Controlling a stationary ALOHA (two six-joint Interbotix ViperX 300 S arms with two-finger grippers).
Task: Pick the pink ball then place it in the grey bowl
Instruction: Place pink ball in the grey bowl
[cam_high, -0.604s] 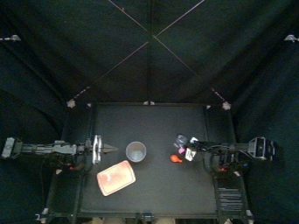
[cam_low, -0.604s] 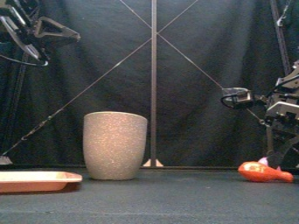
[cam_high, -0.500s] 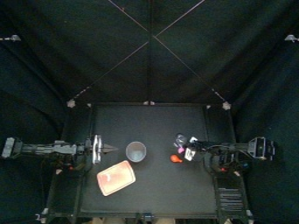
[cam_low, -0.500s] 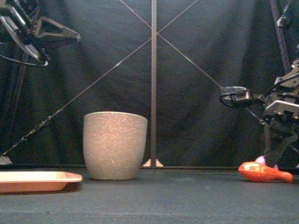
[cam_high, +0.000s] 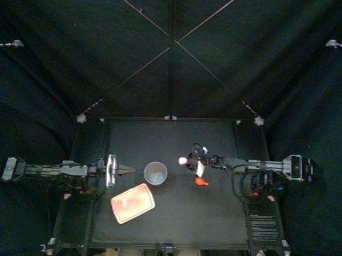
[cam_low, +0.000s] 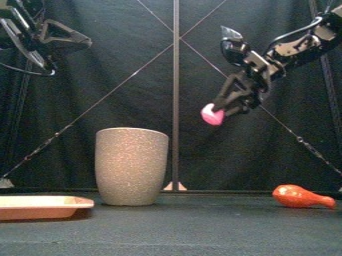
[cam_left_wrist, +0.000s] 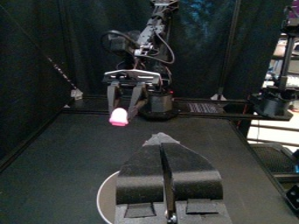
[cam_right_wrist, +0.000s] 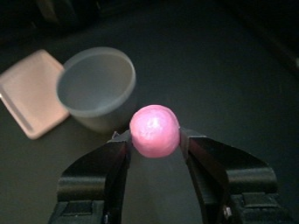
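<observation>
The black table (cam_high: 201, 215) lies below both arms' fingers. The tall grey speckled cup (cam_low: 132, 165) stands upright on it, lower than the right arm's fingers (cam_right_wrist: 103, 168) and off to their side, toward the left arm. In the right wrist view its open mouth shows just beyond the fingertips. The flat pink rectangular tray (cam_low: 40, 206) lies on the table beyond the cup from the right arm's fingers. It is near the left arm's fingers (cam_left_wrist: 140, 171), on their side toward the table's front. The left arm's fingers are pressed together with nothing between them, raised above the table's left side and pointing toward the cup. An elongated red-orange toy (cam_low: 303, 196) lies on the table well below the right arm's fingers, on the side away from the cup. The small round pink ball (cam_low: 211, 115) is clamped between the right arm's fingers, which grip it in the air, higher than the cup's rim and not yet over its mouth.
</observation>
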